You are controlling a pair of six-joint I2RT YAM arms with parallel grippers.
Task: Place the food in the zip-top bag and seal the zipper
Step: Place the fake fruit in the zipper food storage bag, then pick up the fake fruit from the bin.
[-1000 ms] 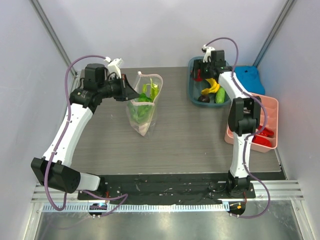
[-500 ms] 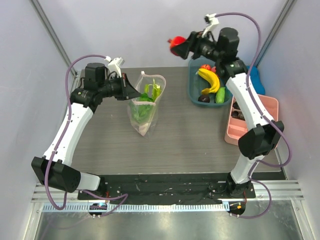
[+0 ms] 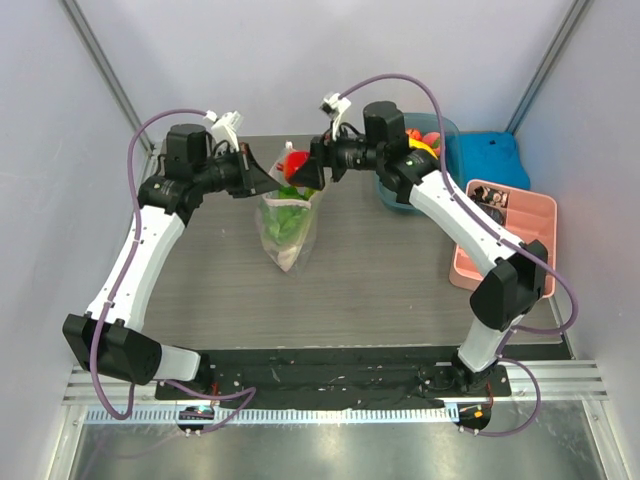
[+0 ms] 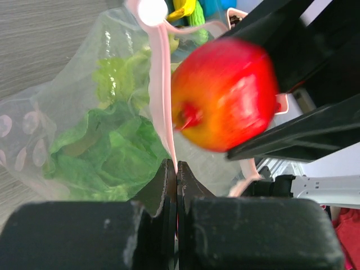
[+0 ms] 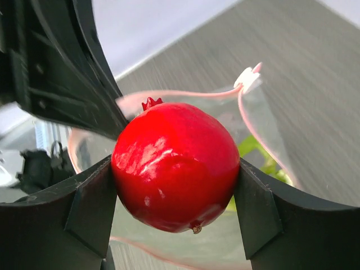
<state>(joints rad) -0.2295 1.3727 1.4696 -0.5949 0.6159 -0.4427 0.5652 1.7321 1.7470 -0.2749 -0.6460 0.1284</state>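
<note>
Top external view showed the left arm (image 3: 145, 250) rising from its base at the near-left edge of the grey wood-grain desk (image 3: 390, 270), bending at the far left and reaching level to the right. There the left end effector (image 3: 262, 181) met the rim of the clear, crinkly plastic zip-top bag printed with pale dots (image 3: 290, 245). The bag stood upright near the middle of the desk, mouth upward, with a leafy green toy lettuce head (image 3: 286, 218) inside it. The right arm (image 3: 455, 220) climbed from its near-right base to an elbow beside the pink plastic compartment tray (image 3: 535, 215). From the elbow it stretched far and leftward past the teal plastic bin (image 3: 449, 140), wrist turned level and pointing at the left arm. The right end effector (image 3: 306, 172) was clamped on the small red round toy fruit (image 3: 292, 162), one finger on each side. It held the fruit in the air just above the bag's open mouth, not yet inside. Left wrist view showed the left end effector's two black fingers pressed together on the thin pale-pink zipper strip (image 4: 162, 95), pinching the bag's edge and holding it up. The strip ran away from them to a white slider tab (image 4: 153, 10), and the fruit, slightly blurred, hung just beyond it. Right wrist view showed the pink-rimmed mouth open in a loop beneath the gripped fruit, the left end effector close at the left.
</note>
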